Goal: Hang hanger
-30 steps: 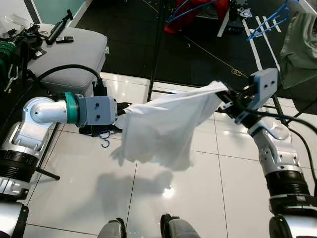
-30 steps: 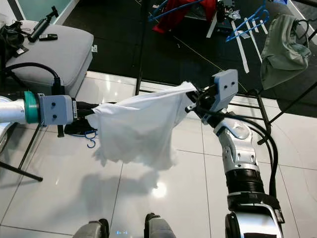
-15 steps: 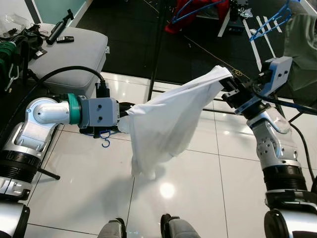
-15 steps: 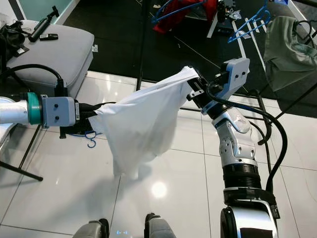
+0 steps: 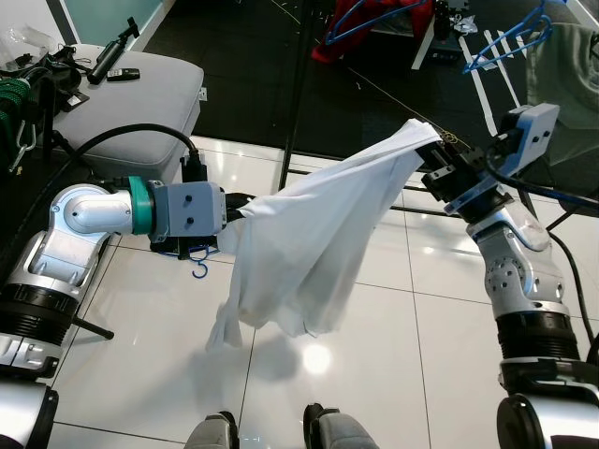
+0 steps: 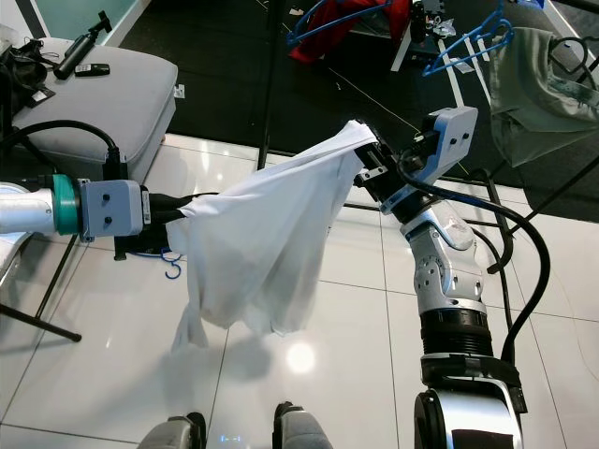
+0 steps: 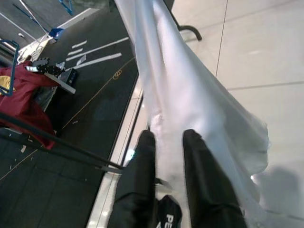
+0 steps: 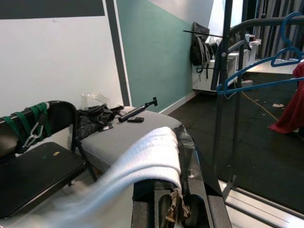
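The white cloth garment (image 5: 309, 243) hangs stretched between both grippers, left gripper (image 7: 166, 142) clamped on its lower end, right gripper (image 6: 370, 168) pinching the raised end nearer the black clothes rail (image 5: 301, 84).

I can't read any text, label, brand or number from here. There are white letters on a black item seen between the left gripper's fingers, but they are cut off and too blurred for me to make out. A yellow mark on the red garment (image 7: 21, 102) is also unreadable.
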Controlling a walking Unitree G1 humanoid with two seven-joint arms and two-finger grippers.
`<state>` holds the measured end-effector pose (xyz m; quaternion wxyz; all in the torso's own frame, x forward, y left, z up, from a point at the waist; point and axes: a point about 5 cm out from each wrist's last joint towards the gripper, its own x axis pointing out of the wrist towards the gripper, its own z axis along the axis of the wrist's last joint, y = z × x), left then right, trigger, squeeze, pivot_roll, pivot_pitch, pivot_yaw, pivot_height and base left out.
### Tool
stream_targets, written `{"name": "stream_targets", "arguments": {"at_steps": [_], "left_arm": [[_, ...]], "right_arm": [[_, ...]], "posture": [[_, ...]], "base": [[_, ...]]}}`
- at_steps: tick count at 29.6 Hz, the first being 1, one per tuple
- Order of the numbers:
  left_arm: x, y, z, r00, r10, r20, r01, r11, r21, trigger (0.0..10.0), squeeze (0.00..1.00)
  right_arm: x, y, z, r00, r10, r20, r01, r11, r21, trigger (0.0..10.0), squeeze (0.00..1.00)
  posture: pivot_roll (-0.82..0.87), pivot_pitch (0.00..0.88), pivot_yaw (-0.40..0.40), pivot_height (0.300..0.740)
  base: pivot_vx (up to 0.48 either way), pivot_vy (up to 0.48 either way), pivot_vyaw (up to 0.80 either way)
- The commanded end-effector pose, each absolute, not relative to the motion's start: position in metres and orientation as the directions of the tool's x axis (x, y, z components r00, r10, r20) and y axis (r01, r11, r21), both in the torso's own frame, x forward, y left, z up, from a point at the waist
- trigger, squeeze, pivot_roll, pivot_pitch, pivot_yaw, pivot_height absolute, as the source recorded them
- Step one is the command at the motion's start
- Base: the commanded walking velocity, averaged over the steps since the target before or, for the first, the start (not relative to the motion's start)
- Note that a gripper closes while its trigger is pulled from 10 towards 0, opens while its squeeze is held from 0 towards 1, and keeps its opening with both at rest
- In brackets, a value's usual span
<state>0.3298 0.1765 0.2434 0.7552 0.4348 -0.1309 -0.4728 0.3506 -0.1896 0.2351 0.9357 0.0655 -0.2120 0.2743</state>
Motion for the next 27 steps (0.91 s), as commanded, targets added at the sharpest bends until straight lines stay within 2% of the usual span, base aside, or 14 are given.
{"name": "stream_targets", "arguments": {"at_steps": [1, 4, 5, 12, 14, 17, 18, 19, 21, 22, 23, 24, 26, 27], "left_arm": [[0.329, 0.176, 0.244, 0.522, -0.826, -0.212, 0.581, 0.161, 0.798, 10.0, 1.00], [0.330, 0.177, 0.243, 0.538, -0.813, -0.224, 0.567, 0.152, 0.810, 10.0, 1.00], [0.331, 0.179, 0.242, 0.551, -0.799, -0.239, 0.562, 0.145, 0.814, 10.0, 0.00], [0.333, 0.181, 0.239, 0.575, -0.783, -0.239, 0.567, 0.170, 0.806, 10.0, 0.00], [0.330, 0.166, 0.229, 0.566, -0.800, -0.199, 0.616, 0.250, 0.747, 10.0, 0.00], [0.330, 0.166, 0.229, 0.566, -0.800, -0.199, 0.616, 0.250, 0.747, 10.0, 0.00], [0.327, 0.153, 0.217, 0.563, -0.808, -0.174, 0.656, 0.309, 0.689, 10.0, 0.00], [0.327, 0.153, 0.217, 0.563, -0.808, -0.174, 0.656, 0.309, 0.689, 10.0, 0.00], [0.321, 0.127, 0.188, 0.587, -0.802, -0.113, 0.729, 0.463, 0.504, 10.0, 0.00], [0.321, 0.127, 0.188, 0.587, -0.802, -0.113, 0.729, 0.463, 0.504, 10.0, 0.00], [0.320, 0.119, 0.172, 0.620, -0.776, -0.117, 0.740, 0.528, 0.416, 10.0, 0.00], [0.320, 0.119, 0.172, 0.620, -0.776, -0.117, 0.740, 0.528, 0.416, 10.0, 0.00], [0.321, 0.109, 0.144, 0.694, -0.708, -0.130, 0.709, 0.640, 0.296, 10.0, 0.00], [0.321, 0.109, 0.144, 0.694, -0.708, -0.130, 0.709, 0.640, 0.296, 10.0, 0.00]], "right_arm": [[0.349, -0.189, 0.240, 0.745, 0.491, 0.451, -0.551, 0.834, 0.002, 0.0, 0.00], [0.349, -0.188, 0.240, 0.743, 0.494, 0.452, -0.555, 0.832, 0.004, 0.0, 0.00], [0.349, -0.187, 0.240, 0.741, 0.498, 0.451, -0.560, 0.829, 0.005, 0.0, 0.00], [0.349, -0.183, 0.240, 0.734, 0.509, 0.450, -0.572, 0.820, 0.008, 0.0, 0.00], [0.350, -0.179, 0.242, 0.728, 0.519, 0.447, -0.583, 0.813, 0.005, 0.0, 0.00], [0.350, -0.179, 0.242, 0.728, 0.519, 0.447, -0.583, 0.813, 0.005, 0.0, 0.00], [0.350, -0.177, 0.245, 0.724, 0.521, 0.452, -0.584, 0.811, 0.002, 0.0, 0.00], [0.350, -0.177, 0.245, 0.724, 0.521, 0.452, -0.584, 0.811, 0.002, 0.0, 0.00], [0.352, -0.173, 0.251, 0.721, 0.516, 0.462, -0.584, 0.812, 0.004, 0.0, 0.00], [0.352, -0.173, 0.251, 0.721, 0.516, 0.462, -0.584, 0.812, 0.004, 0.0, 0.00], [0.352, -0.169, 0.253, 0.721, 0.516, 0.464, -0.585, 0.811, 0.007, 0.0, 0.00], [0.352, -0.169, 0.253, 0.721, 0.516, 0.464, -0.585, 0.811, 0.007, 0.0, 0.00], [0.354, -0.160, 0.254, 0.720, 0.518, 0.462, -0.593, 0.805, 0.020, 0.0, 0.00], [0.354, -0.160, 0.254, 0.720, 0.518, 0.462, -0.593, 0.805, 0.020, 0.0, 0.00]], "posture": [[-0.02, 0.114, -0.047, 0.740], [-0.02, 0.113, -0.047, 0.740], [-0.02, 0.111, -0.047, 0.740], [-0.03, 0.107, -0.046, 0.740], [-0.03, 0.105, -0.047, 0.740], [-0.03, 0.105, -0.047, 0.740], [-0.03, 0.104, -0.046, 0.740], [-0.03, 0.104, -0.046, 0.740], [-0.04, 0.102, -0.048, 0.740], [-0.04, 0.102, -0.048, 0.740], [-0.04, 0.101, -0.050, 0.740], [-0.04, 0.101, -0.050, 0.740], [-0.04, 0.105, -0.055, 0.740], [-0.04, 0.105, -0.055, 0.740]], "base": [[0.000, 0.000, 0.00], [0.000, 0.000, 0.00], [0.000, 0.000, 0.00], [0.000, 0.000, 0.00], [0.000, 0.000, 0.00], [0.000, 0.000, 0.00], [0.000, 0.000, 0.00], [0.000, 0.000, 0.00], [0.000, 0.000, 0.00], [0.000, 0.000, 0.00], [0.000, 0.000, 0.00], [0.000, 0.000, 0.00], [0.000, 0.000, 0.00], [0.000, 0.000, 0.00]]}}
